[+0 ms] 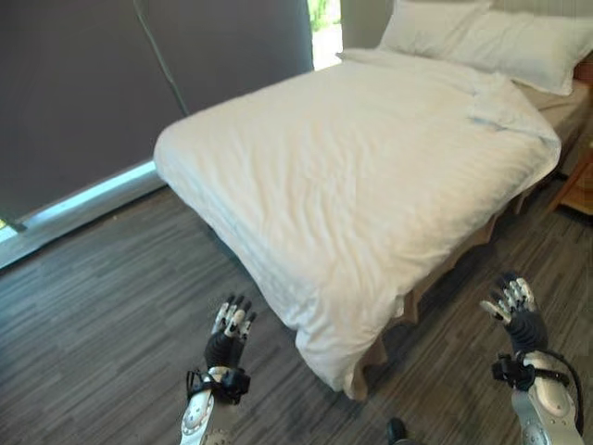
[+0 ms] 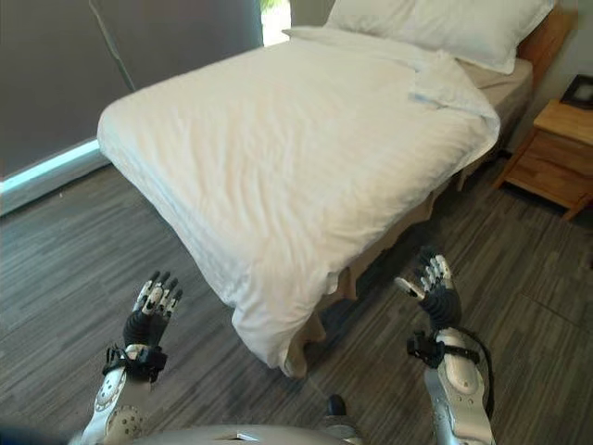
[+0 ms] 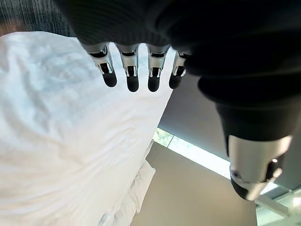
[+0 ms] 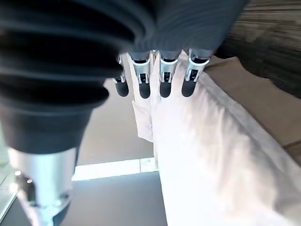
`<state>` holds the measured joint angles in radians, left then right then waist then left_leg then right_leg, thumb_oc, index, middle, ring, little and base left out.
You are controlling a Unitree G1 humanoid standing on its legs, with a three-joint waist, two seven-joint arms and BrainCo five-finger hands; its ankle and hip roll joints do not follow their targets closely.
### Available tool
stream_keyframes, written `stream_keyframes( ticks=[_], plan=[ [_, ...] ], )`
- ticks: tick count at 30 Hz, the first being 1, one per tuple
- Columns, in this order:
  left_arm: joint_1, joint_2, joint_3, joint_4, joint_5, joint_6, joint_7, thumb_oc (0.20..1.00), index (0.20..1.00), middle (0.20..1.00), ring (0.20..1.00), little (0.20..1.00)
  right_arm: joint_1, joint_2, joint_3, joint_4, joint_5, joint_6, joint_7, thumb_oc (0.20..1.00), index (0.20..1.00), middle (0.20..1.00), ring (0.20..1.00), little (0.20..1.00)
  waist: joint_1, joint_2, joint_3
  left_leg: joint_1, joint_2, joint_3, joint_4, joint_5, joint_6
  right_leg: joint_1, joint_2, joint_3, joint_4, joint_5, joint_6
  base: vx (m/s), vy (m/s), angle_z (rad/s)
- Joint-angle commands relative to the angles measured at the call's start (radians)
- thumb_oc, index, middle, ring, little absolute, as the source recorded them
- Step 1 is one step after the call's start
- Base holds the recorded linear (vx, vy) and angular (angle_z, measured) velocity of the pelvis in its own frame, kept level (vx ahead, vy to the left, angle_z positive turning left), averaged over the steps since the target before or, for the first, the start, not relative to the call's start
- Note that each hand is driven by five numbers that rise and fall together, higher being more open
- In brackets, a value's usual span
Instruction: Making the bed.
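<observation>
A white duvet (image 1: pixel 371 176) covers the bed, its near corner hanging down almost to the floor (image 1: pixel 329 357). Near the head its edge is folded back in a rumpled bunch (image 1: pixel 500 102), baring a strip of tan sheet (image 1: pixel 556 100). Two white pillows (image 1: pixel 491 32) lie at the headboard. My left hand (image 1: pixel 230 329) is raised over the floor left of the hanging corner, open, fingers straight, holding nothing. My right hand (image 1: pixel 514 311) is raised on the other side of that corner, open and empty too. Both hands stand apart from the duvet.
A wooden nightstand (image 2: pixel 556 153) stands right of the bed. A dark curtain (image 1: pixel 111 83) hangs along the left behind the bed, with a bright strip at its foot. Grey wood-plank floor (image 1: pixel 102 315) lies around the bed's near corner.
</observation>
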<state>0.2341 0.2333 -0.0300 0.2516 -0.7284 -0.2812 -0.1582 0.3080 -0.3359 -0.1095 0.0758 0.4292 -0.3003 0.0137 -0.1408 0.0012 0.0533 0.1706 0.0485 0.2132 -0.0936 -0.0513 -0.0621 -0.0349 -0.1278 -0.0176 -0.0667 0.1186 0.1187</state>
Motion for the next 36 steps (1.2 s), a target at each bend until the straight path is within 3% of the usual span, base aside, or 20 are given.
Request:
stream_keyframes(
  ticks=[1,2,3,4,5,8,11,12,14,17,18,20,22,24,25,27,28,32,36],
  plan=[
    [-0.088,0.089,0.026,-0.004,0.114,-0.057,-0.003,1.0,1.0,1.0,1.0,1.0,-0.027,-0.038,-0.019,-0.034,-0.03,-0.034,0.021,1.0,1.0,1.0,1.0,1.0,-0.069,-0.036,0.018,-0.014,-0.011,0.004,0.067,-0.032,0.051,-0.082,-0.001,0.126,0.06,0.11,0.07,-0.36,0.064,-0.81],
    [-0.113,0.111,0.023,0.006,0.139,-0.06,0.012,1.0,1.0,1.0,1.0,1.0,-0.027,-0.04,-0.029,-0.033,-0.047,-0.038,0.008,1.0,1.0,1.0,1.0,1.0,-0.094,-0.049,0.038,-0.029,-0.017,0.055,0.056,-0.022,0.051,-0.148,0.008,0.143,0.054,0.202,0.099,-0.4,0.041,-0.91],
    [-0.137,0.133,0.023,0.006,0.134,-0.065,0.014,1.0,1.0,1.0,1.0,1.0,-0.027,-0.035,-0.036,-0.032,-0.049,-0.036,0.004,1.0,1.0,1.0,1.0,1.0,-0.111,-0.057,0.048,-0.063,-0.015,0.072,0.061,-0.013,0.048,-0.181,0.014,0.171,0.044,0.238,0.122,-0.4,0.009,-1.11],
    [-0.15,0.142,0.016,0.004,0.123,-0.068,0.015,1.0,1.0,1.0,1.0,1.0,-0.031,-0.025,-0.05,-0.029,-0.045,-0.037,-0.008,1.0,1.0,1.0,1.0,1.0,-0.121,-0.055,0.054,-0.09,-0.005,0.088,0.073,-0.004,0.047,-0.198,0.011,0.166,0.052,0.229,0.131,-0.35,-0.002,-1.45],
    [-0.163,0.148,0.018,0.004,0.111,-0.067,0.016,1.0,1.0,1.0,1.0,1.0,-0.029,-0.01,-0.065,-0.027,-0.034,-0.04,-0.02,1.0,1.0,1.0,1.0,1.0,-0.121,-0.044,0.062,-0.114,0.009,0.106,0.087,0.014,0.044,-0.206,-0.002,0.137,0.092,0.179,0.12,-0.32,0.013,-1.32],
    [-0.168,0.137,0.02,0.001,0.086,-0.063,0.032,1.0,1.0,1.0,1.0,1.0,-0.04,0.021,-0.103,-0.026,0.009,-0.053,-0.062,1.0,1.0,1.0,1.0,1.0,-0.091,-0.002,0.073,-0.127,0.055,0.174,0.083,0.048,0.044,-0.106,-0.089,0.006,0.217,0.042,0.062,-0.34,0.017,-1.0],
    [-0.14,0.114,0.047,-0.01,0.036,-0.058,0.029,1.0,1.0,1.0,1.0,1.0,-0.075,0.026,-0.124,-0.004,-0.029,-0.06,-0.137,1.0,1.0,1.0,1.0,1.0,-0.052,0.017,0.045,-0.146,0.079,0.242,0.086,0.08,0.043,0.002,-0.188,-0.081,0.286,0.03,0.059,-0.24,-0.092,-1.18],
    [-0.126,0.109,0.055,-0.013,0.021,-0.055,0.027,1.0,1.0,1.0,1.0,1.0,-0.094,0.024,-0.121,0.003,-0.036,-0.061,-0.153,1.0,1.0,1.0,1.0,1.0,-0.033,0.015,0.03,-0.146,0.081,0.248,0.088,0.071,0.031,0.041,-0.222,-0.104,0.293,0.034,0.075,-0.19,-0.199,-0.84],
    [-0.079,0.093,0.078,-0.014,-0.013,-0.051,0.023,1.0,1.0,1.0,1.0,1.0,-0.135,0.031,-0.082,-0.006,-0.01,-0.058,-0.154,1.0,1.0,1.0,1.0,1.0,0.024,-0.006,-0.011,-0.183,0.11,0.333,0.112,0.1,0.009,0.131,-0.267,-0.208,0.207,0.073,0.106,-0.27,-0.348,-0.6],
    [-0.073,0.086,0.115,0.003,-0.044,-0.055,0.023,1.0,1.0,1.0,1.0,1.0,-0.145,0.005,-0.033,-0.028,-0.016,-0.056,-0.124,1.0,1.0,1.0,1.0,1.0,0.062,-0.031,-0.019,-0.203,0.191,0.417,0.152,0.139,-0.038,0.117,-0.243,-0.325,0.13,-0.02,0.114,-0.21,-0.473,-1.01],
    [-0.083,0.087,0.105,-0.008,-0.032,-0.058,0.026,1.0,1.0,1.0,1.0,1.0,-0.117,-0.015,-0.035,-0.03,-0.016,-0.052,-0.11,1.0,1.0,1.0,1.0,1.0,0.066,-0.028,-0.006,-0.231,0.27,0.425,0.172,0.217,-0.095,0.13,-0.165,-0.312,0.079,-0.106,0.075,-0.16,-0.672,-1.77],
    [-0.118,0.083,0.078,-0.006,-0.029,-0.062,0.03,1.0,1.0,1.0,1.0,1.0,-0.09,-0.04,-0.053,-0.035,-0.017,-0.055,-0.109,1.0,1.0,1.0,1.0,1.0,0.055,-0.011,0.018,-0.251,0.337,0.378,0.156,0.327,-0.149,0.147,-0.09,-0.294,0.07,-0.151,0.037,-0.11,-0.581,-0.92],
    [-0.129,0.061,0.058,-0.005,-0.053,-0.06,0.021,1.0,1.0,1.0,1.0,1.0,-0.069,-0.061,-0.066,-0.028,-0.006,-0.062,-0.115,1.0,1.0,1.0,1.0,1.0,0.043,0.0,0.042,-0.257,0.366,0.324,0.148,0.376,-0.169,0.168,-0.038,-0.284,0.067,-0.179,0.009,-0.17,-0.473,0.09],
    [-0.114,0.049,0.054,-0.017,-0.034,-0.071,0.027,1.0,1.0,1.0,1.0,1.0,-0.118,-0.099,-0.039,-0.01,-0.023,-0.068,-0.124,1.0,1.0,1.0,1.0,1.0,0.098,-0.02,0.087,-0.319,0.201,-0.11,0.267,0.286,-0.092,0.125,-0.028,-0.217,0.072,-0.156,-0.008,-0.19,-0.472,-0.33],
    [-0.085,0.031,0.073,-0.015,-0.04,-0.07,0.029,1.0,1.0,1.0,1.0,1.0,-0.163,-0.085,-0.007,0.032,-0.002,-0.064,-0.118,1.0,1.0,1.0,1.0,1.0,0.145,-0.052,0.097,-0.315,0.06,-0.277,0.333,0.176,-0.057,0.111,-0.009,-0.111,0.061,-0.136,-0.022,0.06,-0.468,-1.65],
    [-0.051,0.02,0.097,-0.004,-0.029,-0.062,0.011,1.0,1.0,1.0,1.0,1.0,-0.151,-0.065,0.009,0.034,0.001,-0.044,-0.068,1.0,1.0,1.0,1.0,1.0,0.171,-0.059,0.068,-0.301,-0.031,-0.27,0.253,0.106,0.011,0.111,0.034,-0.058,0.033,-0.12,-0.035,0.13,-0.321,-3.06],
    [-0.05,0.015,0.086,0.006,-0.02,-0.058,0.013,1.0,1.0,1.0,1.0,1.0,-0.152,-0.05,0.022,0.047,0.007,-0.041,-0.058,1.0,1.0,1.0,1.0,1.0,0.173,-0.05,0.06,-0.295,-0.065,-0.275,0.194,0.119,0.026,0.103,0.056,-0.051,0.032,-0.115,-0.039,0.1,-0.077,-1.76],
    [-0.096,0.012,0.055,0.008,-0.023,-0.07,0.032,1.0,1.0,1.0,1.0,1.0,-0.161,-0.024,0.045,0.06,0.01,-0.043,-0.067,1.0,1.0,1.0,1.0,1.0,0.143,-0.027,0.052,-0.242,-0.079,-0.281,0.107,0.126,0.044,0.085,0.06,-0.036,0.06,-0.128,-0.033,0.04,0.103,0.25],
    [-0.106,0.018,0.052,0.004,-0.042,-0.075,0.037,1.0,1.0,1.0,1.0,1.0,-0.188,-0.008,0.073,0.069,0.016,-0.042,-0.067,1.0,1.0,1.0,1.0,1.0,0.141,-0.036,0.043,-0.225,-0.083,-0.258,0.104,0.101,0.068,0.076,0.042,-0.008,0.083,-0.136,-0.022,0.09,0.111,-0.08]
  ],
)
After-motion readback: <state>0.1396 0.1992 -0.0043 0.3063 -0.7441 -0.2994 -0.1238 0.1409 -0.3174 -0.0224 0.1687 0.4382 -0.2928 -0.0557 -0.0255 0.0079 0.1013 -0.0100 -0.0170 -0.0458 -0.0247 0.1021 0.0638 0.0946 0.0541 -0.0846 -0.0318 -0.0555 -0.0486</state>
